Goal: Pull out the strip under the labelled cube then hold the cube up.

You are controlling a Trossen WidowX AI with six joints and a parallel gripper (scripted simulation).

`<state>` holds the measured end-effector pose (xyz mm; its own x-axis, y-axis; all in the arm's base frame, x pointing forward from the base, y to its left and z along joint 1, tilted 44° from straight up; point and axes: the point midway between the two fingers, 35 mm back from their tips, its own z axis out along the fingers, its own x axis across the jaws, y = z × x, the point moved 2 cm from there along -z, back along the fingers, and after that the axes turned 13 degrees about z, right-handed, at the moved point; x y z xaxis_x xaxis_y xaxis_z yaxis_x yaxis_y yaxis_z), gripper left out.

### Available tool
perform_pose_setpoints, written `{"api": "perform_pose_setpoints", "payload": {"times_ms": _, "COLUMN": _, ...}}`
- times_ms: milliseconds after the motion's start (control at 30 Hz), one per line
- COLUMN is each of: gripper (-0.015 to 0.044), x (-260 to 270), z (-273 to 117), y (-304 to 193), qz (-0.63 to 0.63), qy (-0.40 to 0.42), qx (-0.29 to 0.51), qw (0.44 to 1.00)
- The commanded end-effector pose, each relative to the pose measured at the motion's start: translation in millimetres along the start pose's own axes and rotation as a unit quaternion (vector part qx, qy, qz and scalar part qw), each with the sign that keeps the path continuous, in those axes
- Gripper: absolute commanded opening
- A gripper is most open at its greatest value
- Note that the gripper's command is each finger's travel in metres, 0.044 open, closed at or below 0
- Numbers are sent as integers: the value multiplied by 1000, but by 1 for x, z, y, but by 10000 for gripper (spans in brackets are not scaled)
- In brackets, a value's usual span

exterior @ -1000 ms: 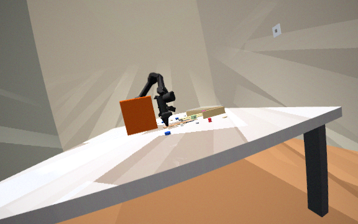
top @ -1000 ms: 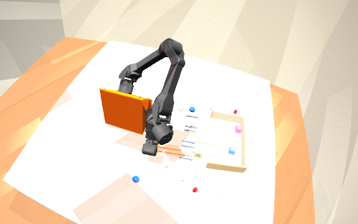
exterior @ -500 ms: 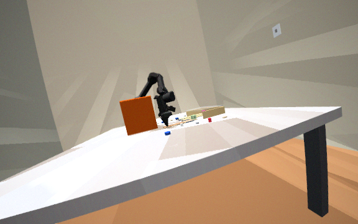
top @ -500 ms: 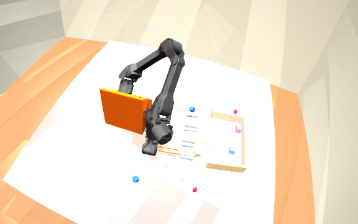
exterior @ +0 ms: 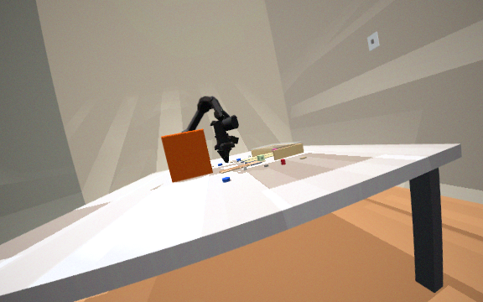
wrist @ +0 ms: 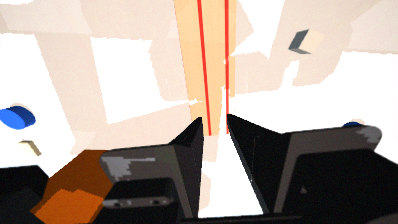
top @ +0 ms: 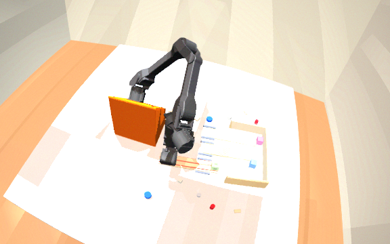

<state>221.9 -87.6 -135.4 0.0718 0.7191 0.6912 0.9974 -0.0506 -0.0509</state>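
Observation:
My gripper point(exterior: 226, 161) point(wrist: 214, 119) is open part way, with nothing between its fingers. It points down over the near end of an orange strip with two red lines point(top: 186, 163) point(wrist: 214, 60); its fingertips are hidden in the top view. A green cube point(top: 214, 166) point(exterior: 260, 158) is at the far end of this strip. A blue cube point(top: 252, 164) and a pink cube point(top: 260, 140) are inside the low tan walls, near the ends of thin pale strips. No label is readable on any cube.
An upright orange panel point(top: 134, 122) point(exterior: 188, 156) stands beside the arm. Low tan walls point(top: 247, 182) edge the cube area. Short blue-grey guides point(top: 205, 154) flank the strips. Blue discs point(top: 147, 195) point(wrist: 19, 117), a red piece point(top: 212, 206) and small blocks point(wrist: 306, 42) lie around.

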Motion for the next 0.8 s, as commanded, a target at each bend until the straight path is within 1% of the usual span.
{"api": "perform_pose_setpoints", "payload": {"times_ms": 0, "gripper": 210, "x": 3, "z": -3, "y": 16, "qz": -9, "qy": -1, "qx": -4, "qw": 1000}}
{"api": "perform_pose_setpoints", "payload": {"times_ms": 300, "gripper": 440, "x": 12, "z": -5, "y": 46, "qz": -9, "qy": -1, "qx": -5, "qw": 1000}}
{"api": "perform_pose_setpoints", "payload": {"times_ms": 767, "gripper": 440, "x": 23, "z": -12, "y": 92, "qz": -10, "qy": -1, "qx": -6, "qw": 1000}}
